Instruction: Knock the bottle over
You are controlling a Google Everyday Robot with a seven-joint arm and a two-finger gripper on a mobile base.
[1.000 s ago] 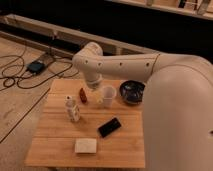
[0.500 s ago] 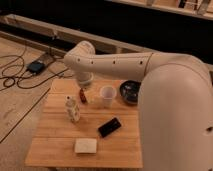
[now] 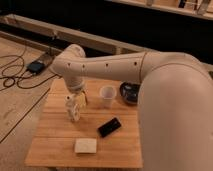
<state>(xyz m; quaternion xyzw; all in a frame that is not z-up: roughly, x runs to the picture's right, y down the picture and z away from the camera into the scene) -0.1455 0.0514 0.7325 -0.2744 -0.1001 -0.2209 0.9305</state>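
The slim white bottle point(image 3: 74, 111) with brownish markings stands upright on the left part of the wooden table point(image 3: 55, 137). My gripper point(image 3: 77, 98) hangs down from the white arm's wrist point(image 3: 74, 75), right above and just behind the bottle's top, very close to it. The small dark red bottle is hidden behind the gripper.
A white translucent cup point(image 3: 107, 96) stands right of the gripper. A dark bowl point(image 3: 128, 93) sits at the back right, partly behind the arm. A black phone point(image 3: 109, 127) and a white block point(image 3: 85, 145) lie nearer the front. Cables lie on the floor at left point(image 3: 20, 75).
The arm has swung left, bringing the gripper from behind the cup area over the bottle. The bottle still stands.
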